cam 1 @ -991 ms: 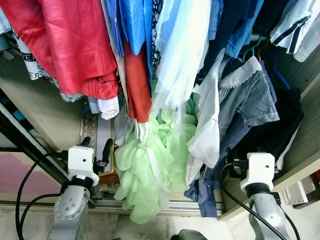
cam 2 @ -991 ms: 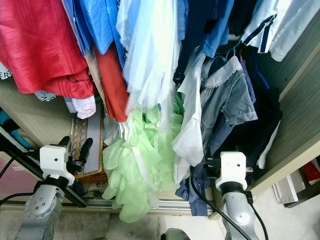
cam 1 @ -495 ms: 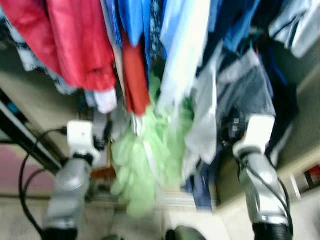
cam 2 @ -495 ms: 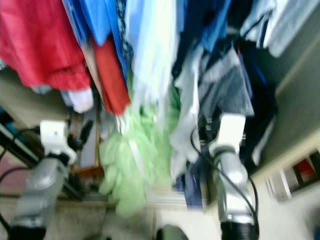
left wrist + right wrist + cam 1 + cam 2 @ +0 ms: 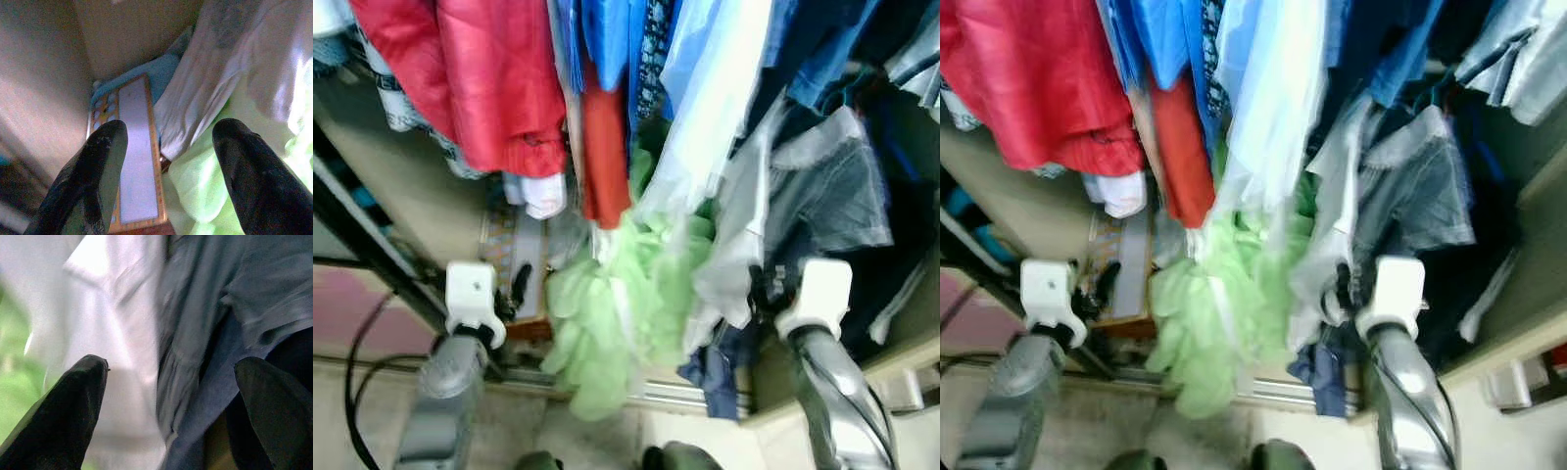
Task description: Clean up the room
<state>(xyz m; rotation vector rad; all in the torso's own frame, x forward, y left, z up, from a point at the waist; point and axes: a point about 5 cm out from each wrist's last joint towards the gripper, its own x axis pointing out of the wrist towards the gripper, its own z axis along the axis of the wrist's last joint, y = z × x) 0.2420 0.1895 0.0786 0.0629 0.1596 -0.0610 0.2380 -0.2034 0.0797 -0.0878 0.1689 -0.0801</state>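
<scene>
Left gripper (image 5: 166, 161), fingers spread wide and empty, is aimed at the wooden board (image 5: 137, 161) at lower centre; the green ruffled garment (image 5: 617, 323) should be cleared aside first.

Open wardrobe w/ light wood-look panels: side wall (image 5: 386, 186) at left, another panel edge (image 5: 1538, 201) at right. Metal sliding-door track (image 5: 656, 395) runs along the wardrobe's bottom front. Pale, speckled floor (image 5: 1116, 421) in front of it. Dark diagonal frame bar (image 5: 362, 240) at left, pink surface (image 5: 357, 313) just beside it. Inside, low at the back, a wood-framed flat board (image 5: 137, 161) lies against the back panel. Light is bright, daylight-like; head views somewhat blurred.
</scene>
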